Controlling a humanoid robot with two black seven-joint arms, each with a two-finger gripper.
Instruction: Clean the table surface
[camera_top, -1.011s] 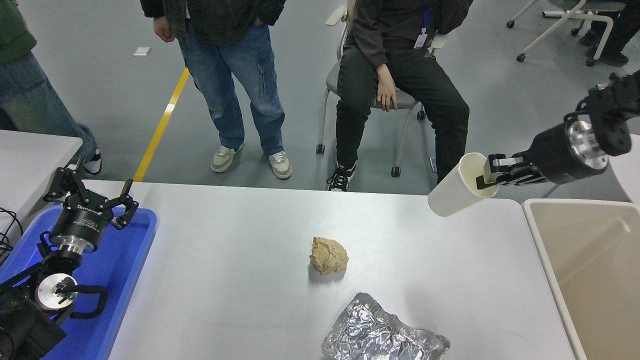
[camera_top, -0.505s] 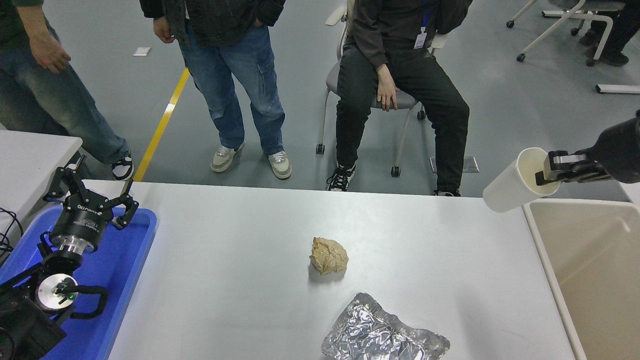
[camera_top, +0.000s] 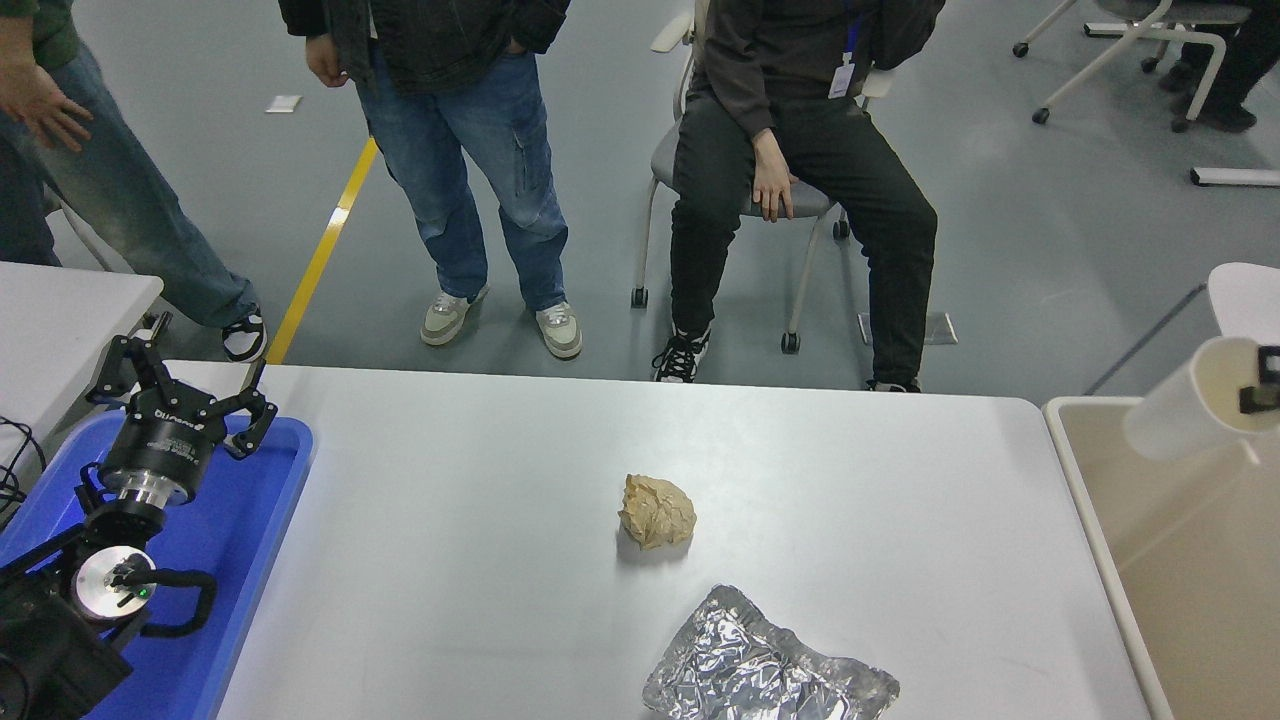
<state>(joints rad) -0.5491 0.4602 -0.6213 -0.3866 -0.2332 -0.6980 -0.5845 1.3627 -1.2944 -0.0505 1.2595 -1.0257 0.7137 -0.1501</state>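
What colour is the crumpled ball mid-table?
Light tan-brown, like kraft paper: the crumpled ball shows best in the head view.

White cup (camera_top: 1190, 400) now rightward, over the beige bin (camera_top: 1090, 500).

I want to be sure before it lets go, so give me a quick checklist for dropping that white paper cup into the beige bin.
1. White paper cup over the beige plastic bin at the table's right end: ok, it hangs tilted above the bin's far corner.
2. Right gripper gripping the cup's rim: ok, one finger shows inside the mouth; most of the gripper is out of frame.
3. Bin free of people's hands: ok, none near it.
4. Left gripper parked, open, over the blue plastic tray: ok.
5. White-grey table surface cleared: not ok, a crumpled brown paper ball and a crumpled silver foil sheet lie on it.
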